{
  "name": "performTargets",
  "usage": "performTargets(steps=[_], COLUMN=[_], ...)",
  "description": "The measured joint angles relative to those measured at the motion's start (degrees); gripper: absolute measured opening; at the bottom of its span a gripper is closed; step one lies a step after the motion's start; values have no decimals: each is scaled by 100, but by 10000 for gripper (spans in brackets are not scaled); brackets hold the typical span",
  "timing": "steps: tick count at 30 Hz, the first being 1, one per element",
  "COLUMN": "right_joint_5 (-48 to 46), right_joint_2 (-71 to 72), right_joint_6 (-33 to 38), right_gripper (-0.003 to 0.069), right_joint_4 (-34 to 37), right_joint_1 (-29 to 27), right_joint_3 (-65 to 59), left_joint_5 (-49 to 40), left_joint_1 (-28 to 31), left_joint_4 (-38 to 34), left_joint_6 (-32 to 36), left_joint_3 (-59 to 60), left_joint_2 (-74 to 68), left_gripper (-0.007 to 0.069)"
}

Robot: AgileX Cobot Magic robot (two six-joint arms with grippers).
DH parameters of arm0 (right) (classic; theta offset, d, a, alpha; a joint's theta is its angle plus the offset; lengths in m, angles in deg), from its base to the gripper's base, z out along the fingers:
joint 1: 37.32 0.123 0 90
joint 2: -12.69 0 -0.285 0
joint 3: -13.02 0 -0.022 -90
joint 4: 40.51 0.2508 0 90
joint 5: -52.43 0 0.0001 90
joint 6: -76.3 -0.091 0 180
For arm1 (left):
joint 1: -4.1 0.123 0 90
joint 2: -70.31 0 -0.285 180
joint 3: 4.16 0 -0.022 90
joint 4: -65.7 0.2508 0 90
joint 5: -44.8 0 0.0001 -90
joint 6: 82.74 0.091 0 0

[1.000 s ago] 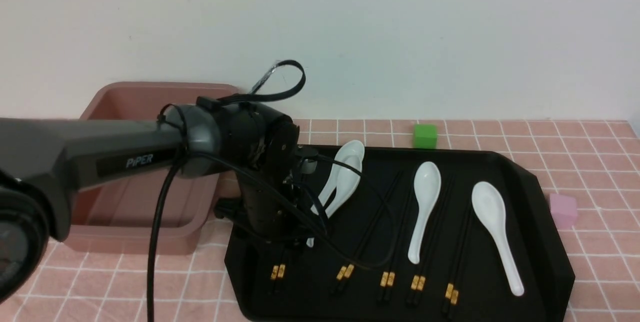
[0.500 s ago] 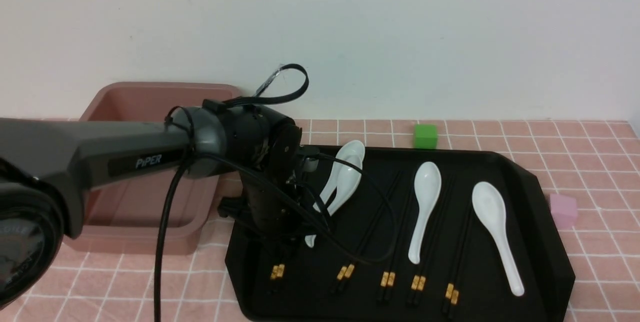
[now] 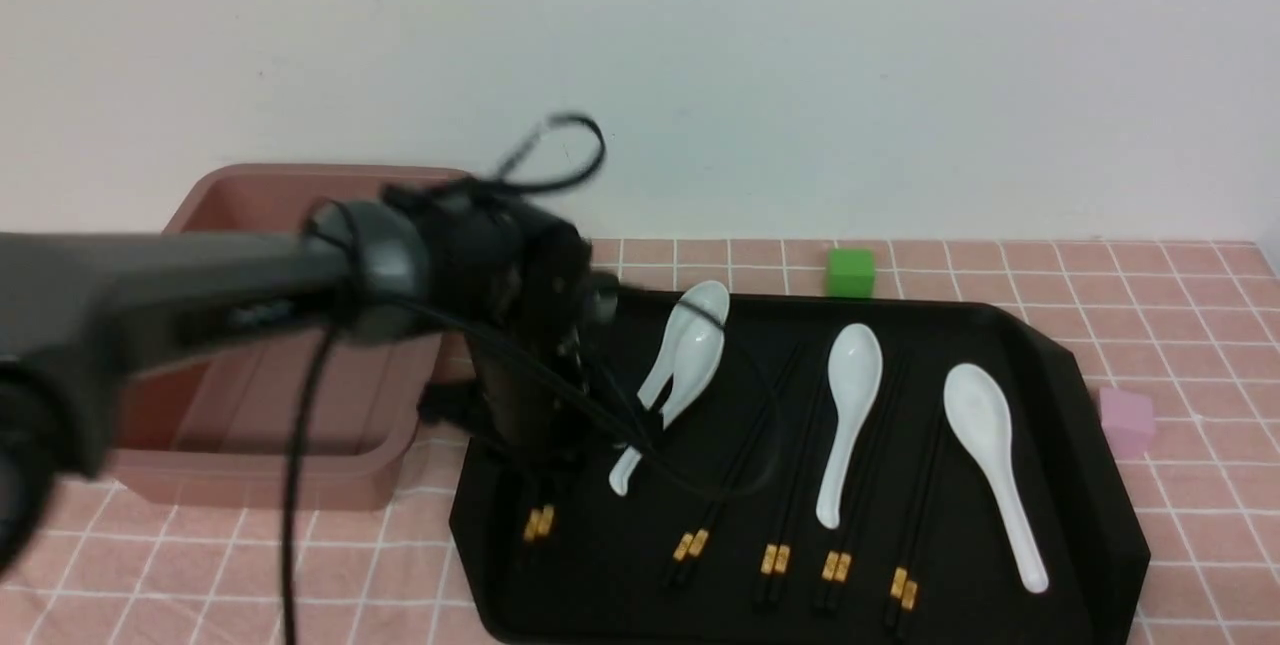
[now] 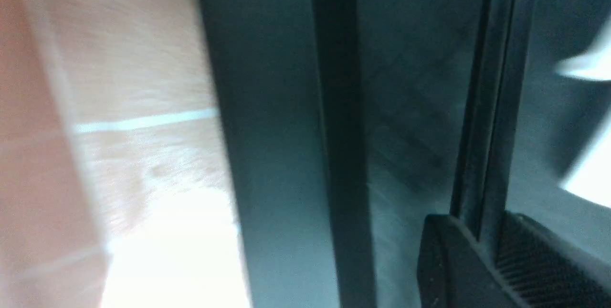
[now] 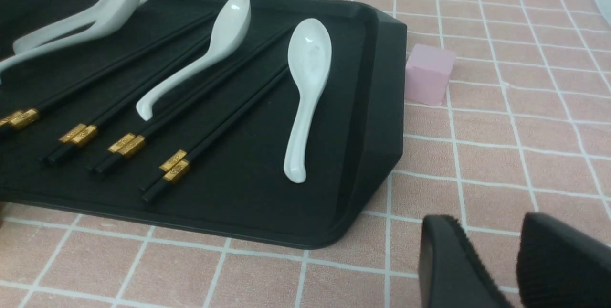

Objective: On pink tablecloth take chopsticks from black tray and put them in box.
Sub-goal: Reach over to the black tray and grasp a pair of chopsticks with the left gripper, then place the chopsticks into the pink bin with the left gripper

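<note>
The left gripper (image 4: 482,255) had been shifted toward the box (image 3: 270,485) since half a second before, and its outline was blurred in the front view. The leftmost chopsticks (image 3: 538,523) had been carried with it, so that their gold bands were seen closer to the left edge of the tray (image 3: 620,585). In the left wrist view the pair was seen clamped between the ribbed fingers (image 4: 539,270), above the tray floor. Four other pairs (image 3: 775,558) and the white spoons (image 3: 850,405) were left lying on the tray. The box was set on the cloth (image 3: 1200,525), just beside the tray's left end. The right gripper (image 5: 513,270) was held over the cloth near the tray's corner, its jaws slightly parted and nothing gripped. A green cube (image 3: 850,272) was seen behind the tray and a pink cube (image 3: 1127,420) beside its right rim.
</note>
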Motion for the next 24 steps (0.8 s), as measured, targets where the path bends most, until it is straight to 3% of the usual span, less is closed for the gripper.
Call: performTargets(steps=[6,9,17,24], right_joint_5=[0,0,0,0], right_joint_2=[0,0,0,0], right_joint_6=[0,0,0,0], right_gripper=[240,240,240,240], right_joint_4=[0,0,0,0], right_joint_1=[0,0,0,0], right_joint_3=[0,0,0,0], left_joint_5=[-62,-246,-317,-188], left_joint_1=[45,535,1718,1941], left_joint_4=[46,143,267,340], left_joint_6=[178,300,491,514], left_joint_3=[133,197,244,252], left_joint_2=[1369,1862,1416,838], left_gripper=[113,113,113,113])
